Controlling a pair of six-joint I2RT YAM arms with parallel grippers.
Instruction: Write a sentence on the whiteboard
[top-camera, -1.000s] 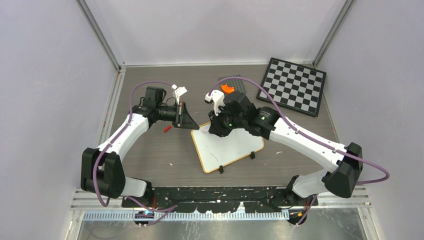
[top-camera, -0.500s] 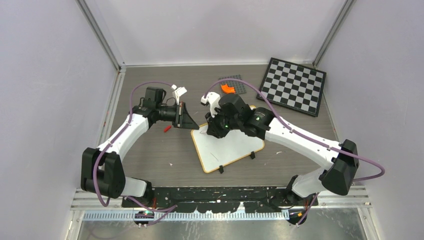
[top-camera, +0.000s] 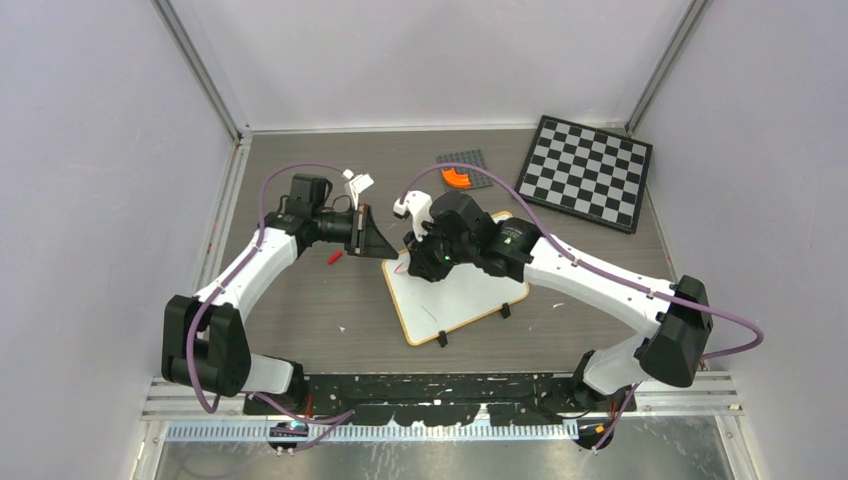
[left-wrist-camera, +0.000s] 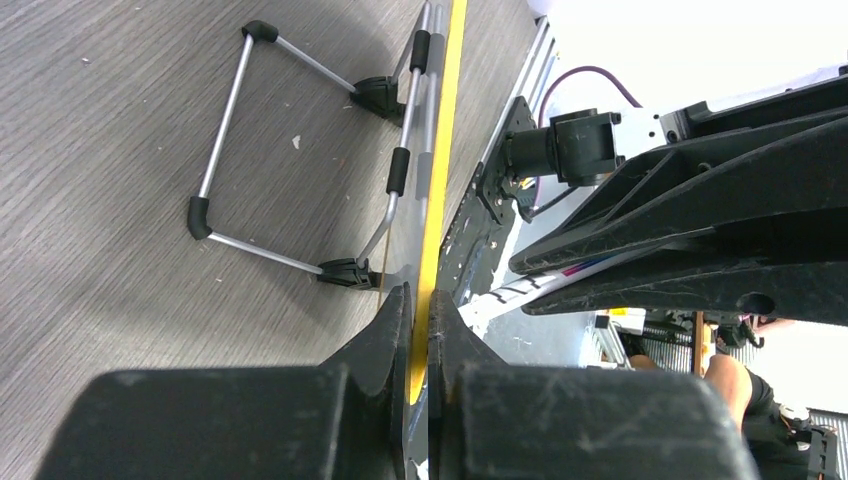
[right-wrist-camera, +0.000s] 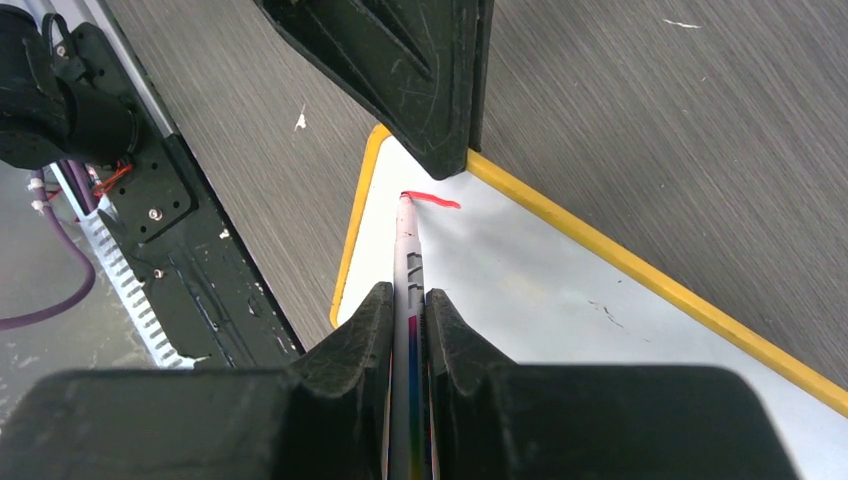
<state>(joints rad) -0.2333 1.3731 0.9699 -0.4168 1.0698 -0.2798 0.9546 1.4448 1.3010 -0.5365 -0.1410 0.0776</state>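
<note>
The whiteboard (top-camera: 465, 295), white with a thin orange-yellow frame, lies mid-table. My left gripper (top-camera: 380, 243) is shut on its far left corner; in the left wrist view the frame edge (left-wrist-camera: 444, 130) runs between the closed fingers of the left gripper (left-wrist-camera: 420, 300). My right gripper (top-camera: 420, 262) is shut on a white marker (right-wrist-camera: 408, 262), seen between the fingers of the right gripper (right-wrist-camera: 408, 297). The marker tip touches the board (right-wrist-camera: 560, 290) near that corner. Of the sentence, only one short red stroke (right-wrist-camera: 432, 201) shows beside the tip.
A chequered board (top-camera: 585, 172) lies at the back right. A grey studded plate (top-camera: 470, 160) with an orange piece (top-camera: 455, 177) sits behind the whiteboard. A small red cap (top-camera: 335, 256) lies on the table under the left wrist. The board's wire stand (left-wrist-camera: 230, 120) rests on the wood.
My right arm has moved only slightly, keeping the marker near the whiteboard's far left corner. The left arm has not moved.
</note>
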